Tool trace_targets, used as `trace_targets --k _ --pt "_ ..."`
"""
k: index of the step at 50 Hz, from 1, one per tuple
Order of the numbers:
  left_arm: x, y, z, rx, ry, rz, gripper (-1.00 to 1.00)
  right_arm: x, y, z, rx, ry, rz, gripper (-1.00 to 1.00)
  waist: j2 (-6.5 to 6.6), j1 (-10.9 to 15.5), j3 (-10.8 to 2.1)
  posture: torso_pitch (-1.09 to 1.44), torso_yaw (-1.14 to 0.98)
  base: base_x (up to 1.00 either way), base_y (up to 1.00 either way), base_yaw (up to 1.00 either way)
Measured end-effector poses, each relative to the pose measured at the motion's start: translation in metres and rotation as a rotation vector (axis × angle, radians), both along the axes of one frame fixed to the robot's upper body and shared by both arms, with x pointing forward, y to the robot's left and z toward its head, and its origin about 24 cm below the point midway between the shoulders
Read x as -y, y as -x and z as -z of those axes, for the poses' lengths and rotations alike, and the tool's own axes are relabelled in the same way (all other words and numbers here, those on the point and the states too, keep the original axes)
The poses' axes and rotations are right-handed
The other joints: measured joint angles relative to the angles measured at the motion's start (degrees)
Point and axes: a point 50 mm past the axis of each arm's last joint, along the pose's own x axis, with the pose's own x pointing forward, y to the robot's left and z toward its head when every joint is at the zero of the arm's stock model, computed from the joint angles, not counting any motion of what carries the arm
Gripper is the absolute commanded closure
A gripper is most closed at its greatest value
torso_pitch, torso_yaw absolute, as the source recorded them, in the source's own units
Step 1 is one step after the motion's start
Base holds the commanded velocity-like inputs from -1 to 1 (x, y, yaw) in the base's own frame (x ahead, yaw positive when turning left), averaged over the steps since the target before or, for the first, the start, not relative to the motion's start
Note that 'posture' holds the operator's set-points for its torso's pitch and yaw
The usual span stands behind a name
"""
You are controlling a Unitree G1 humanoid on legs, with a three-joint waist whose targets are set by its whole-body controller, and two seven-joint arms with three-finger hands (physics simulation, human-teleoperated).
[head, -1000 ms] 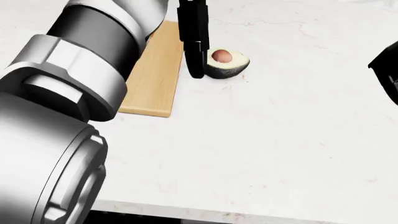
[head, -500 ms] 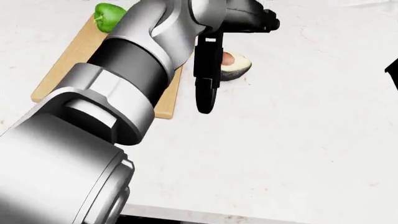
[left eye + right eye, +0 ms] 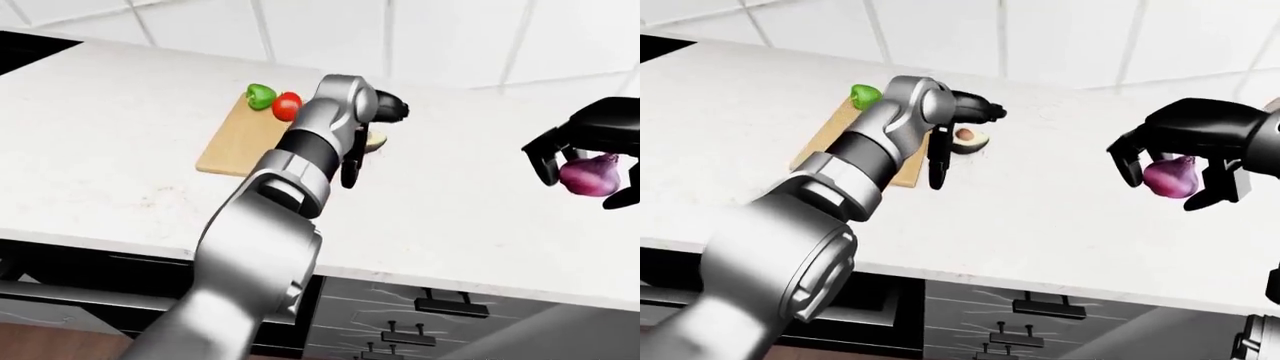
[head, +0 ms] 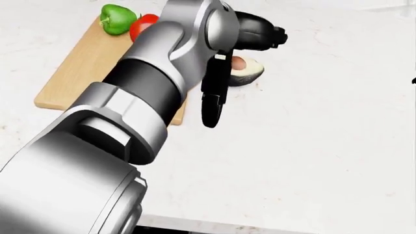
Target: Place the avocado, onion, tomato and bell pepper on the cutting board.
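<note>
Right hand (image 3: 1175, 161) up at the right edge of both eye views, above the white counter (image 3: 450, 202). Black fingers (image 3: 1132, 166) curled round the purple onion (image 3: 1169, 177), holding it clear of the surface. Out of the head view.

Left hand (image 4: 218, 80) at the end of the silver arm, reaching in from the lower left. Thumb hangs straight down, the other dark fingers reach out to the right, apart from it. Nothing visibly gripped.

Avocado (image 4: 244, 68): halved, cut face and pit up, lying on the counter just right of the left thumb and near its upper joints. Contact with the fingers unclear, partly hidden by the hand.

Cutting board (image 4: 74, 73): wooden, left of the left fingers, its right part covered by the forearm. Avocado off the board, just past its right edge.

Green bell pepper (image 4: 117, 19) and red tomato (image 4: 143, 24) side by side on the board's top end, up and left of the left fingers, well apart from the onion. Tomato partly hidden by the arm in the head view.
</note>
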Motion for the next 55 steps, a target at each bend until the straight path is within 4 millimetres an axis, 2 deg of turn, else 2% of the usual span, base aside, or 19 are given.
trace_targets --k 32,48,55 --pt "0.005 -0.001 0.012 0.119 -0.032 0.013 -1.00 0.010 0.008 0.002 -0.006 -0.020 0.011 1.00 -0.02 -0.25 -0.12 0.00 0.00 0.00 0.00 0.00" --pt "-0.002 -0.004 0.032 0.126 -0.072 0.006 -1.00 0.009 0.010 0.003 -0.005 -0.031 0.004 1.00 0.11 -0.38 -0.26 0.00 0.00 0.00 0.00 0.00" --pt "-0.004 -0.005 0.035 0.128 -0.082 0.004 -1.00 0.010 0.010 0.003 -0.008 -0.032 0.003 1.00 0.17 -0.34 -0.32 0.00 0.00 0.00 0.00 0.00"
